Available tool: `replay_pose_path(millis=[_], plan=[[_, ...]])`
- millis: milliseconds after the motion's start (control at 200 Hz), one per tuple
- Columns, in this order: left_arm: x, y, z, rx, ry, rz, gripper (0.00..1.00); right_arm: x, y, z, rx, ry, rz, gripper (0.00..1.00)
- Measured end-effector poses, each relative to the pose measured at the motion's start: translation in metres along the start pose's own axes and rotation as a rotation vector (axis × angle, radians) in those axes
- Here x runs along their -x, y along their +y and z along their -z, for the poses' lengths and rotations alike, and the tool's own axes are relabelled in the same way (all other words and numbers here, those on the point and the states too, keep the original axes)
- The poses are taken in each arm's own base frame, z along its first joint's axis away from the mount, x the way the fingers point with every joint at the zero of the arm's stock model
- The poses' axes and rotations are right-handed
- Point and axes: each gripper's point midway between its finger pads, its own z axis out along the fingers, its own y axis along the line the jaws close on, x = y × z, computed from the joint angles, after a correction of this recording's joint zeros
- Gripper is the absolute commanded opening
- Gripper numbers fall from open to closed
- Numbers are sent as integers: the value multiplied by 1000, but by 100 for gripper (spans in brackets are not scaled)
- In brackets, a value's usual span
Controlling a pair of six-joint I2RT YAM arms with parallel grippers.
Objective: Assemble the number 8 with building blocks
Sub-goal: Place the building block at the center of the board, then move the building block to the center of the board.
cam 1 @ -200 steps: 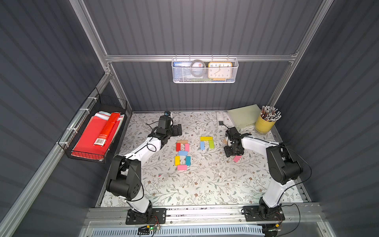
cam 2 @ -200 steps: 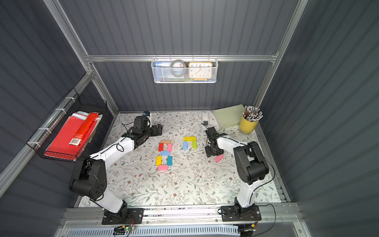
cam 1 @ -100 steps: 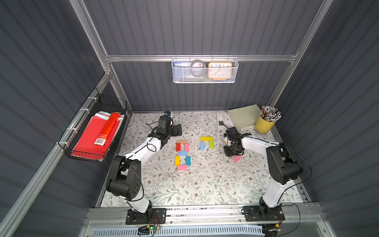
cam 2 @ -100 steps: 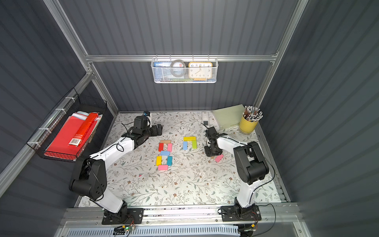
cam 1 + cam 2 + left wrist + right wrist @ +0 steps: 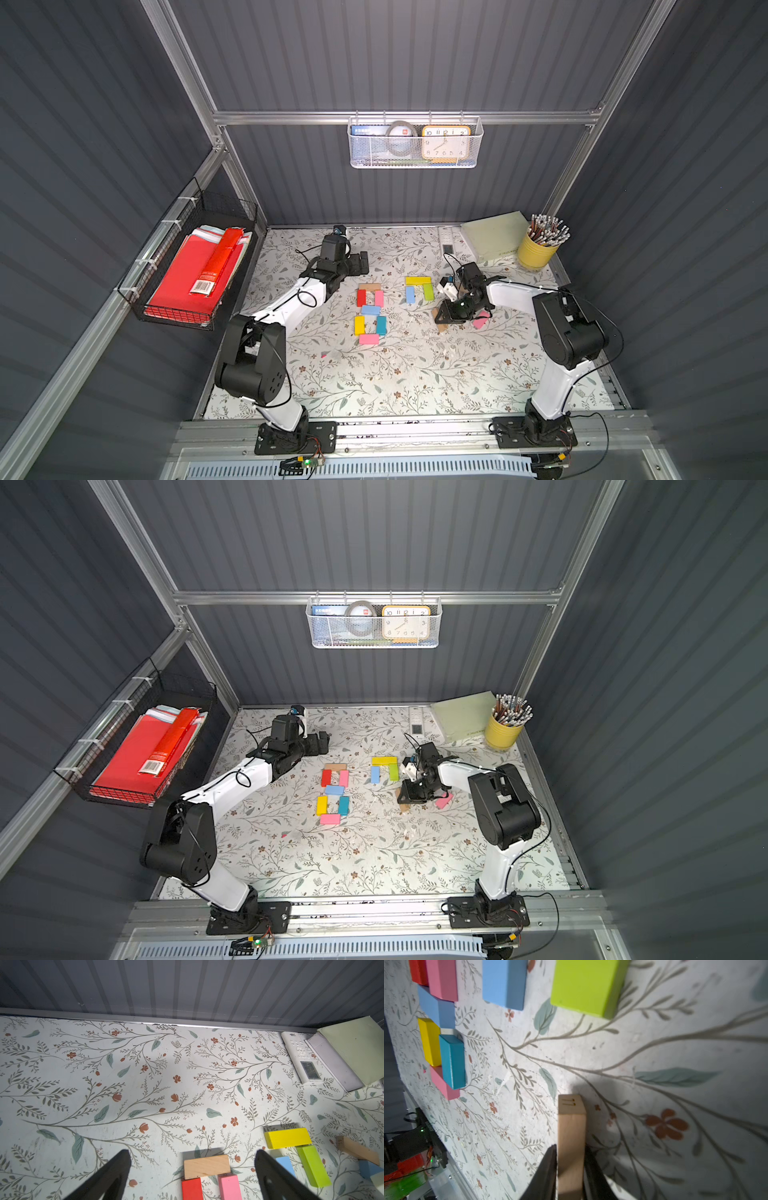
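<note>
On the floral table (image 5: 415,374), the right gripper (image 5: 570,1148) has now clamped on a tan block (image 5: 571,1126) just right of the three loose blocks (image 5: 417,281), while the left gripper (image 5: 192,1151) stays spread wide and empty behind the 8 (image 5: 370,309), which lies unchanged at mid-table.

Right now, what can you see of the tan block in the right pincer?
Plain tan wooden block, rectangular, two dark marks on its end face. The right pincer is shut on its sides, free end jutting past the tips. Only the pincer visibly touches it; contact with the mat is unclear.
</note>
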Motion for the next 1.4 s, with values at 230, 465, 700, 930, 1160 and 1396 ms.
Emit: replay_pose_path(millis=[230,465,700,930,1160,1396], plan=[[0,0,0,-3,1,0,97,11,-6,7,-62,-35,2,58],[0,0,0,-3,1,0,97,21,-30,23,-231,-75,-10,60],[0,-1,0,-3,1,-1,97,22,-40,30,-309,-83,-13,52],[0,-1,0,-3,1,-1,97,18,-37,33,-292,-110,-4,28],[0,-1,0,-3,1,-1,97,13,-34,33,-246,-141,-22,19],[0,-1,0,-4,1,0,97,8,-35,35,-131,-185,-67,13]])
